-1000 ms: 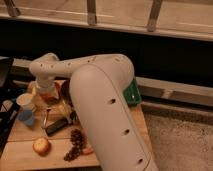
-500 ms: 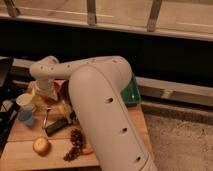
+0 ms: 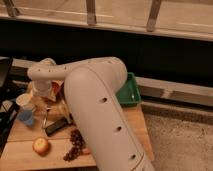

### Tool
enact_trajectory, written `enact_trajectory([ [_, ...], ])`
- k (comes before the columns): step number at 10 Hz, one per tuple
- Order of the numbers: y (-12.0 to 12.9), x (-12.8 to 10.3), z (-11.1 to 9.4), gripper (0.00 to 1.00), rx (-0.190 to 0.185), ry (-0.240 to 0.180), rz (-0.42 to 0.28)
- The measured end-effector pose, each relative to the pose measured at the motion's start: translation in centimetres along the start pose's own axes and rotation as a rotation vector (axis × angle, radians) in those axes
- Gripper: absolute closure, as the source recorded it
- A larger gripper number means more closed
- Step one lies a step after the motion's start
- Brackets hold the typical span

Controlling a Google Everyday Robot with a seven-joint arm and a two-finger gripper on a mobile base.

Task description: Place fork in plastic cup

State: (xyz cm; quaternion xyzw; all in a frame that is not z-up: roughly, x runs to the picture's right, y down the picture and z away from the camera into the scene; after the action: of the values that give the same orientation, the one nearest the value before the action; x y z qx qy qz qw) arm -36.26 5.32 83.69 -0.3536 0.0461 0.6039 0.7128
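White bulky robot arm [image 3: 95,100] reaches over the wooden table [image 3: 20,155]; its gripper [image 3: 46,102] hangs just right of the whitish-cream plastic cup [image 3: 25,101], and we cannot tell its grip; the thin silvery fork [image 3: 44,118] shows just below it.

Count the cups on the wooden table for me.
2. The whitish plastic cup stands at the table's left edge; the blue cup sits just in front. The arm may hide others; its jaws hang right of the cups.
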Motion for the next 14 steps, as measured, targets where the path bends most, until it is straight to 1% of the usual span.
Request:
enact_trajectory([
  [1, 0.4, -0.2, 0.7, 0.20, 0.007, 0.005, -0.005],
  [3, -0.3, -0.1, 0.9, 0.20, 0.017, 0.012, 0.000],
  [5, -0.7, 0.6, 1.4, 0.20, 0.027, 0.030, 0.001],
  [8, -2.6, 1.5, 1.4, 0.20, 0.049, 0.045, 0.036],
  [9, -2.7, 1.5, 1.5, 0.20, 0.052, 0.048, 0.040],
  [11, -3.3, 1.4, 2.1, 0.20, 0.089, 0.066, 0.041],
  [13, -3.4, 0.8, 2.7, 0.20, 0.116, 0.075, 0.024],
  [14, -3.7, 0.5, 2.9, 0.20, 0.117, 0.078, 0.018],
])
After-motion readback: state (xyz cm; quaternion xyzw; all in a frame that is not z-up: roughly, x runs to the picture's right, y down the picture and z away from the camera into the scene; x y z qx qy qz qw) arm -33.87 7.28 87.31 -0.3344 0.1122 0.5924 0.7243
